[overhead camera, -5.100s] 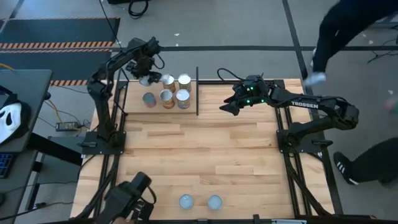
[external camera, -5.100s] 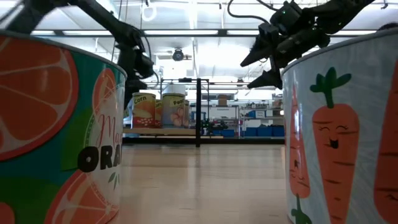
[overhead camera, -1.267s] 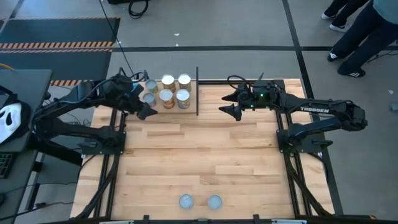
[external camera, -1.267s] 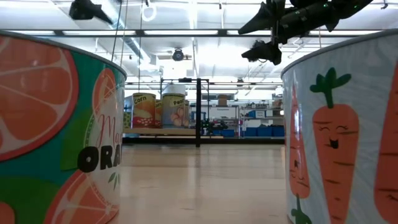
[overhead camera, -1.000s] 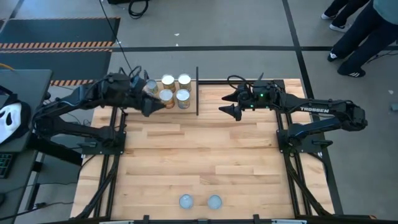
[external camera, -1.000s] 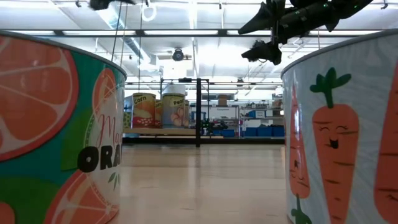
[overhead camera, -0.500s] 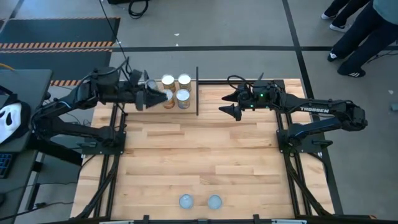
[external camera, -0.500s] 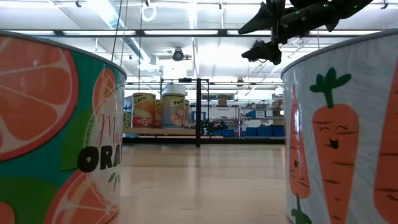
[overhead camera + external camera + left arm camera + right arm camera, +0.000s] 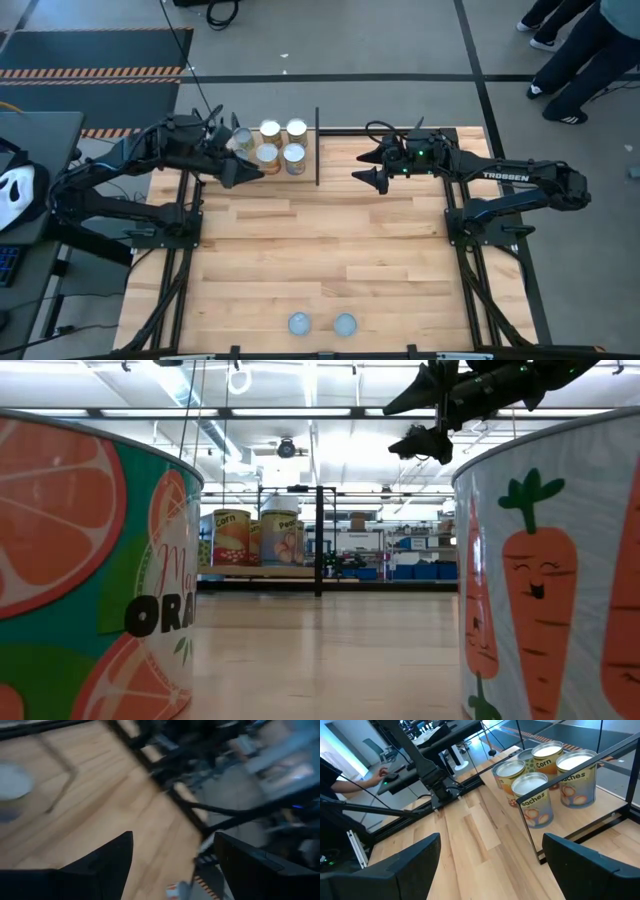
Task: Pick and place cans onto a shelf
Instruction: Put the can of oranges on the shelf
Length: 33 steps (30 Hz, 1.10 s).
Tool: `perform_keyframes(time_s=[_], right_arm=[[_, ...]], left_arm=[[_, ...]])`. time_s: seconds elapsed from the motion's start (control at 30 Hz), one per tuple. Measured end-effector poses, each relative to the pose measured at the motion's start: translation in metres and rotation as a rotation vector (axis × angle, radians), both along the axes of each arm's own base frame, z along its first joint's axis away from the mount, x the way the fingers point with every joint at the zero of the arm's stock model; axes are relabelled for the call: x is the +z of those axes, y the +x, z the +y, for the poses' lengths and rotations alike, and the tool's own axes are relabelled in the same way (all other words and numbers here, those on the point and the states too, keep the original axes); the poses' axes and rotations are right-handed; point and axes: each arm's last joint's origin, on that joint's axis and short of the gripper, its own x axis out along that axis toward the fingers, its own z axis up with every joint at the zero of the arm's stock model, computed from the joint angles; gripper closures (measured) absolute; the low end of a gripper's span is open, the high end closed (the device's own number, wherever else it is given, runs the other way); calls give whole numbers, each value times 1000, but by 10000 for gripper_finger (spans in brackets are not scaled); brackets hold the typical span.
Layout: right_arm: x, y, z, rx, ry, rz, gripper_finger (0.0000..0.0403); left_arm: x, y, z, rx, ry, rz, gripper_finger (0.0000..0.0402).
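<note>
Over at the far left corner of the table (image 9: 320,250): a cluster of cans (image 9: 272,146) standing upright on the shelf (image 9: 318,148), packed close together, silver and white tops up. Seen from the right wrist, six tops countable, labels reading Corn and Peaches. Two more cans (image 9: 320,324) well apart from the rest, side by side at the near edge of the table, filling the low view with an orange print on one and a carrot print on the other.

Left gripper (image 9: 252,171) hovering just at the near-left edge of the cluster, fingers spread, nothing between them. Blurred in its own wrist view, bare wood, dark frame and background clutter visible past the fingers, a can's white top at the left edge.

Right gripper (image 9: 362,173) hanging above the table on the other side of the shelf's black upright post, pointing toward the cans, fingers wide apart and empty. Near the shelf but not touching it.

A person's legs (image 9: 570,45) at the far right, off the table.
</note>
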Motion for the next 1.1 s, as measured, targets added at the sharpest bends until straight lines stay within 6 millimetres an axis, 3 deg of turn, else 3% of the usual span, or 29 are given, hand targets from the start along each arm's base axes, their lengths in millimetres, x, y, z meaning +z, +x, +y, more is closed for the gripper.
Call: perform_keyframes(time_s=[0.23,1.1], right_arm=[[0,0,0,0,0,0,46],[0,0,0,0,0,0,46]], left_arm=[[-24,-14,1,109,40,305,120],[-34,-24,-19,77,20,459,120]])
